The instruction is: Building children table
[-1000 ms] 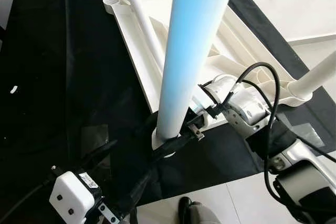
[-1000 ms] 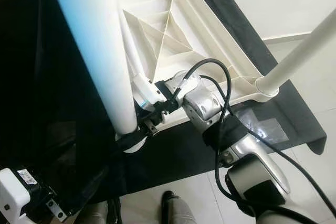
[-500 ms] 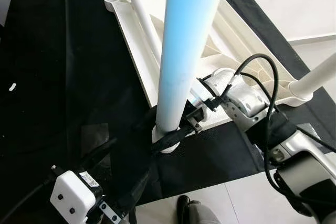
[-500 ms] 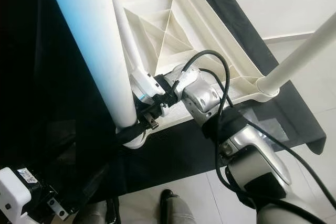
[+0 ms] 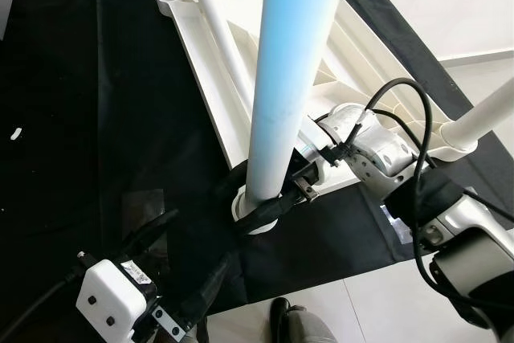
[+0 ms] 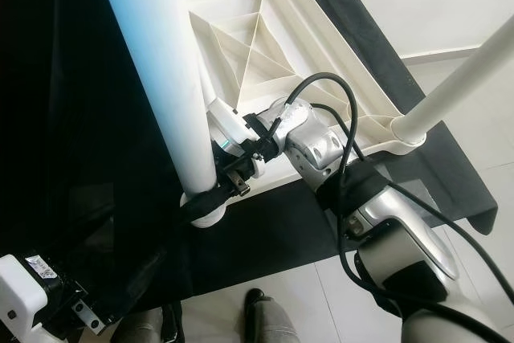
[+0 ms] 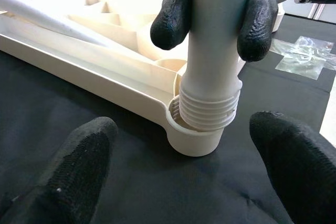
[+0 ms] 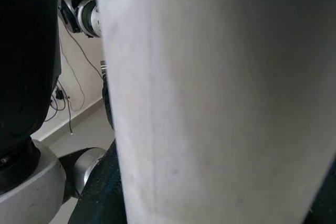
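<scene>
- Left eye view: table top [image 5: 353,46] lies upside down on a black cloth [image 5: 96,118], ribs up so the corner sockets face up. Upright leg [image 5: 289,78] is held over the near-left corner socket [image 5: 255,216]. Right hand [image 5: 281,198] is clenched round the leg just above the socket, probably to steady or turn it. A loose leg [image 5: 225,38] lies along the top's left edge; a fitted leg [image 5: 482,118] rises at the near-right corner.
- Right eye view: same scene; right arm [image 6: 337,158] reaches across the top from the right.
- Left wrist view: left hand [image 7: 178,161] is released, fingers spread on either side of the socket, near it, not touching. Leg's threaded end [image 7: 206,109] is just above the socket, not in it, several threads exposed, so seating looks unfinished.
- Right wrist view: leg's pale shaft [image 8: 220,98] very close between the fingers.
</scene>
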You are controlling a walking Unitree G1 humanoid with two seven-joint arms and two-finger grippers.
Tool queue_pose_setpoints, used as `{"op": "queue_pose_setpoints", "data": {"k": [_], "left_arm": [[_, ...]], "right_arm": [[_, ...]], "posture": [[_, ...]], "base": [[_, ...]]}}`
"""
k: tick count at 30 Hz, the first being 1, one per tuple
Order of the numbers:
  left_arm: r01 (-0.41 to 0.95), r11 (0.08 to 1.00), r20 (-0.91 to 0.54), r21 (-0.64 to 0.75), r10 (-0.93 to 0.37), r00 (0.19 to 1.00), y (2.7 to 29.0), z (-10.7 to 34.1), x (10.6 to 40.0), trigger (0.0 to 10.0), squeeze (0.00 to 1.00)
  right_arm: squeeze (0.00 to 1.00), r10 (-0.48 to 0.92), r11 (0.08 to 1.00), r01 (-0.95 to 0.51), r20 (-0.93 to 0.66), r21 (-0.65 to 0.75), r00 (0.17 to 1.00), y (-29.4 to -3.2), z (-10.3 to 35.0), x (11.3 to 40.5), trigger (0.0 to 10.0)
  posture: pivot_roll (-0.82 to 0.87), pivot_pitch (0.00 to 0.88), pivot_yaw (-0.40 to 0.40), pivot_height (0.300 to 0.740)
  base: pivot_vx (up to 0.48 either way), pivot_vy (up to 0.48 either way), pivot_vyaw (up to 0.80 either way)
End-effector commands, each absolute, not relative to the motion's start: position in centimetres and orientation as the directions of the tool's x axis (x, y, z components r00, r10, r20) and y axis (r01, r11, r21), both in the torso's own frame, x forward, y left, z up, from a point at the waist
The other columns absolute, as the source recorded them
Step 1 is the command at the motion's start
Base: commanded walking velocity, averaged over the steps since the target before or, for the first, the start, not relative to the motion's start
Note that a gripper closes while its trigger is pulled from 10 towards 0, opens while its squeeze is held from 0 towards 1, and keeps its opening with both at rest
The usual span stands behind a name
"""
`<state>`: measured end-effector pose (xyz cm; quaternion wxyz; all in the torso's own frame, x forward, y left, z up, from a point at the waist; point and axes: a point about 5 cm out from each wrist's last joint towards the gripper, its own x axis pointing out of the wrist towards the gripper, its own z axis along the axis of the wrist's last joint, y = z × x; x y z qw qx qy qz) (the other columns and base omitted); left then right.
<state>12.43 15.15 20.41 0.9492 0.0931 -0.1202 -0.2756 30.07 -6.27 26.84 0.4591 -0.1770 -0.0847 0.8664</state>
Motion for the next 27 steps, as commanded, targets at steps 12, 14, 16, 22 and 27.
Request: {"op": "queue_pose_setpoints", "data": {"k": [12,14,16,22,27], "left_arm": [[0.501,0.832,0.167,0.239,-0.543,0.823,15.0,20.4,12.2,10.0,0.0],[0.499,0.833,0.168,0.239,-0.541,0.824,14.9,20.5,12.1,10.0,0.0],[0.497,0.834,0.169,0.239,-0.54,0.825,14.9,20.5,12.1,10.0,0.0],[0.493,0.836,0.171,0.239,-0.536,0.827,14.9,20.5,12.1,10.0,0.0],[0.492,0.837,0.172,0.238,-0.535,0.827,14.9,20.5,12.1,10.0,0.0]], "right_arm": [[0.0,0.828,-0.559,-0.776,-0.249,-0.293,-0.502,-5.8,25.7,30.8,10.0],[0.0,0.832,-0.553,-0.778,-0.242,-0.299,-0.499,-5.5,25.9,31.0,10.0],[0.0,0.831,-0.554,-0.777,-0.24,-0.298,-0.501,-5.3,25.9,31.0,10.0],[0.0,0.823,-0.566,-0.772,-0.255,-0.291,-0.507,-5.2,25.7,31.0,10.0],[0.0,0.815,-0.576,-0.76,-0.285,-0.3,-0.505,-5.2,25.5,30.9,10.0]], "posture": [[0.1,0.366,-0.082,0.74],[0.1,0.366,-0.083,0.74],[0.1,0.366,-0.083,0.74],[0.1,0.372,-0.089,0.74],[0.1,0.373,-0.089,0.74]], "base": [[0.0,0.0,0.0],[0.0,0.0,0.0],[0.0,0.0,0.0],[0.0,0.0,0.0],[0.0,0.0,0.0]]}}
